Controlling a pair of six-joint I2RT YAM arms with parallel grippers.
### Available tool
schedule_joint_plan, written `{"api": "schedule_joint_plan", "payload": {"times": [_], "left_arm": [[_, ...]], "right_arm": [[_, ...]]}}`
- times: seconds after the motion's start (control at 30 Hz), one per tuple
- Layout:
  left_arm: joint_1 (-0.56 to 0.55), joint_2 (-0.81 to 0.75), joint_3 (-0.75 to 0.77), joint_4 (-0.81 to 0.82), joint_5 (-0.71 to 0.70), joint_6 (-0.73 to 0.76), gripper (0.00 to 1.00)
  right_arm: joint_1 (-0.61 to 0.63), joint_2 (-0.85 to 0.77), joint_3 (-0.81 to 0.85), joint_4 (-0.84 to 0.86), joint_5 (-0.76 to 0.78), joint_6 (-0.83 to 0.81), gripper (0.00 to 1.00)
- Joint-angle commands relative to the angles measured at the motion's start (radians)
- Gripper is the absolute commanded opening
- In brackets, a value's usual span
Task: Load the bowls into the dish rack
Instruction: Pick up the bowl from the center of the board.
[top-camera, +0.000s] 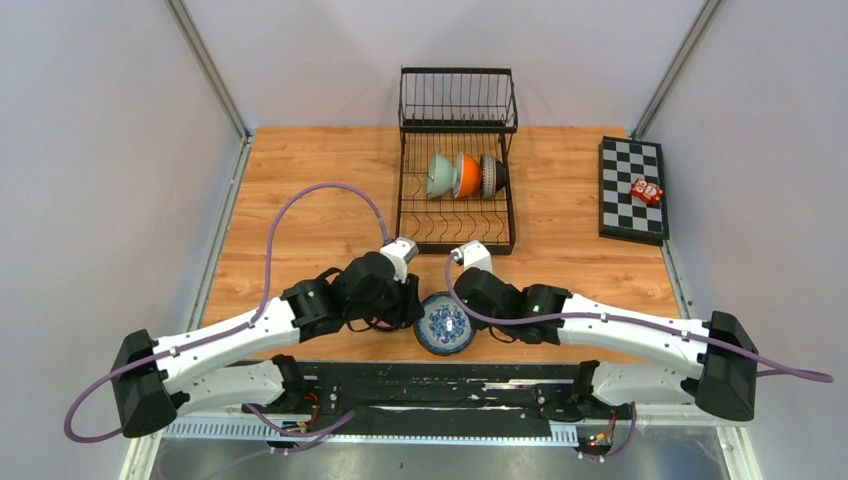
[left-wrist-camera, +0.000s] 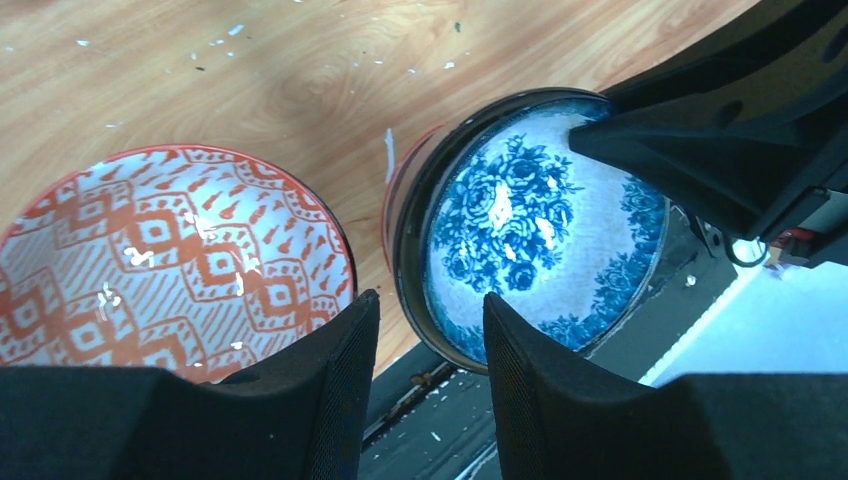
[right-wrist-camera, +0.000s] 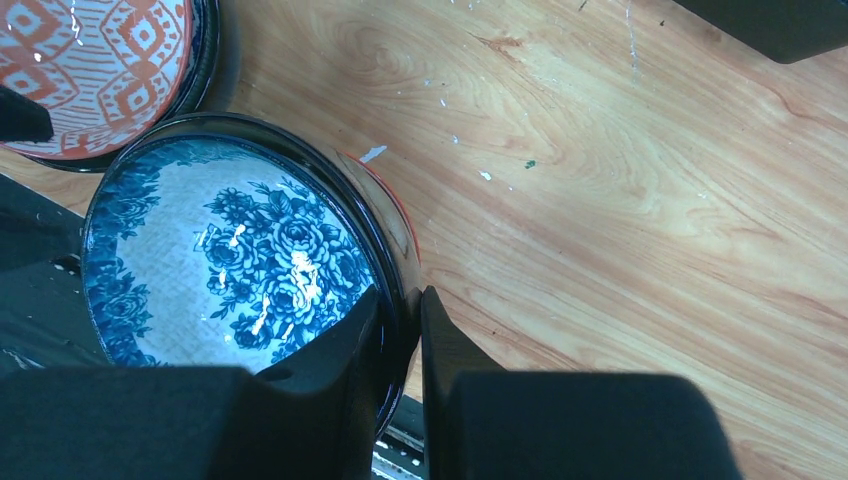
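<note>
Top external view: we are seeing the blue floral bowl (top-camera: 446, 323) on the near side of the dish rack (top-camera: 457, 170), well apart. Left wrist view: left hand (left-wrist-camera: 430, 302) is standing half-wide at its rim, holding nothing. Right wrist view: right hand (right-wrist-camera: 400, 295) is pinching that rim; we are judging it stiff, slick, breakable, so gripping firmly matters.

Left arm (top-camera: 228, 335) and right arm (top-camera: 640, 335) are showing white shells, with black joint housings behind each pincer. Purple cables (top-camera: 340, 186) are trailing rearward. Left pincer (left-wrist-camera: 430, 350) and right pincer (right-wrist-camera: 400, 340) are showing matte-black, fine-textured fingers.
</note>
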Motion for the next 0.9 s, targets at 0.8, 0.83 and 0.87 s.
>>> {"api": "schedule_joint_plan", "payload": {"times": [0.8, 0.83, 0.87], "left_arm": [[-0.006, 0.123, -0.034, 0.098, 0.119, -0.055, 0.33], [-0.006, 0.126, -0.032, 0.099, 0.119, -0.055, 0.33], [-0.007, 0.129, -0.031, 0.099, 0.121, -0.055, 0.32]], "right_arm": [[-0.008, -0.104, -0.018, 0.155, 0.018, 0.056, 0.03], [-0.008, -0.105, -0.019, 0.155, 0.016, 0.056, 0.03], [-0.008, -0.106, -0.020, 0.156, 0.015, 0.056, 0.03]]}}
